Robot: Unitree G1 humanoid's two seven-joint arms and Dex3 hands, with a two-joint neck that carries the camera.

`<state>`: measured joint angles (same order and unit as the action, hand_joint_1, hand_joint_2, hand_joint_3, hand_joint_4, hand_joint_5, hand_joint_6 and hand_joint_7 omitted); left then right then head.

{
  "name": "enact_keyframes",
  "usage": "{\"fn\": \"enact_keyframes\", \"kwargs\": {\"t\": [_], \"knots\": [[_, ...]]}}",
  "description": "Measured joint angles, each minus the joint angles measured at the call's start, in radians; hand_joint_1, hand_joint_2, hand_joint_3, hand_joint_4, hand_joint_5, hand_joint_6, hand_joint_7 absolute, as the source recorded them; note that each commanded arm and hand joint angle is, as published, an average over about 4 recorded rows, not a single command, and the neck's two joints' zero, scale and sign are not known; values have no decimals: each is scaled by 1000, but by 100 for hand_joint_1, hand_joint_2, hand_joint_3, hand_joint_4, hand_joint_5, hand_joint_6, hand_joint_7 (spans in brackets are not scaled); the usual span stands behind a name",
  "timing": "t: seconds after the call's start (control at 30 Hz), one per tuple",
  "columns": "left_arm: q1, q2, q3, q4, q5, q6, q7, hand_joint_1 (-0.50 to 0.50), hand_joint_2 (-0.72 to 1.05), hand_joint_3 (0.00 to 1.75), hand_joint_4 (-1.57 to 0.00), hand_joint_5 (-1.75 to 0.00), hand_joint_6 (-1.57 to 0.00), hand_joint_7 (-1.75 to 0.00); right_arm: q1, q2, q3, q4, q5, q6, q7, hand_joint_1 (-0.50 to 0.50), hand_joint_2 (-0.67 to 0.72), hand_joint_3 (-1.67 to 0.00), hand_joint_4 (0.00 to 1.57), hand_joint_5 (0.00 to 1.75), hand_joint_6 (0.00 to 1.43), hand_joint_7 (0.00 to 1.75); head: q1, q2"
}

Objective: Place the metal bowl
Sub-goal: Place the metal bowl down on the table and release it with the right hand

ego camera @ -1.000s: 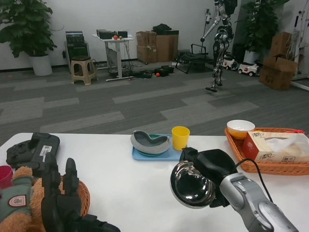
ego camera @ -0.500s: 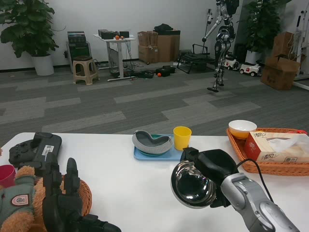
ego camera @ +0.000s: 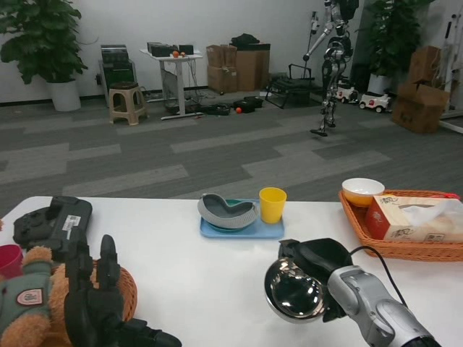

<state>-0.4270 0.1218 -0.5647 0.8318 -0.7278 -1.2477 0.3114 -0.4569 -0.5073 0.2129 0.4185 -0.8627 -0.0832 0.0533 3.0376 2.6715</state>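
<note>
Head view: a white desk (ego camera: 202, 275) is seen from above and behind, with an open room beyond it.
Metal bowl: a shiny metal bowl (ego camera: 295, 290) is held tilted on its side over the desk's right front part, its hollow turned toward the camera; whether it touches the desk surface cannot be told.
Right hand: the right hand (ego camera: 318, 269) is wrapped around the bowl from behind, its fingers (ego camera: 289, 249) curled over the upper rim.
Left hand: the left hand (ego camera: 94, 307) is seen at the lower left with its fingers (ego camera: 107, 259) apart and pointing up, nothing held in them.
Left side of desk: a teddy bear (ego camera: 25, 311) is lying in a wicker basket (ego camera: 124, 289), with a black controller (ego camera: 54, 224) behind them and a red cup (ego camera: 9, 259) at the edge.
Centre back: a blue tray (ego camera: 242, 230) is carrying a grey bowl (ego camera: 227, 212) and a yellow cup (ego camera: 272, 204).
Right side: a wicker tray (ego camera: 405, 249) is holding a tissue box (ego camera: 416, 219) and an orange-and-white bowl (ego camera: 362, 192).
Background: a humanoid robot (ego camera: 331, 58) is standing far off on the floor.
</note>
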Motion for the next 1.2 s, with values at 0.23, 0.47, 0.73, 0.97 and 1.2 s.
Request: {"fn": "enact_keyframes", "kwargs": {"t": [0.23, 0.47, 0.73, 0.97, 1.2], "knots": [[0, 0, 0, 3, 0, 0, 0, -46, -72, 0, -37, 0, 0, 0, -68, 45, 3, 210, -36, -21, -64, 4, -38, -151, 130, 56, 94, 105, 4, -16], [0, 0, -1, 3, 0, 0, 0, -46, -72, 0, -37, 0, 0, 0, -118, 76, 3, 370, -41, -30, -106, 4, -35, -151, 128, 58, 97, 105, 1, -30], [0, 0, -1, 4, 0, 0, 0, -46, -72, 0, -37, 0, 0, 0, -139, 87, -2, 489, -40, -41, -124, 8, -35, -151, 127, 58, 94, 105, -10, -64], [0, 0, -1, 4, 0, 0, 0, -46, -72, 0, -37, 0, 0, 0, -141, 89, -3, 538, -37, -42, -129, 8, -35, -151, 126, 65, 94, 110, -17, -78], [0, 0, -1, 4, 0, 0, 0, -46, -72, 0, -37, 0, 0, 0, -141, 89, -4, 541, -30, -43, -131, 1, -40, -151, 131, 80, 64, 131, -20, -83]]}}
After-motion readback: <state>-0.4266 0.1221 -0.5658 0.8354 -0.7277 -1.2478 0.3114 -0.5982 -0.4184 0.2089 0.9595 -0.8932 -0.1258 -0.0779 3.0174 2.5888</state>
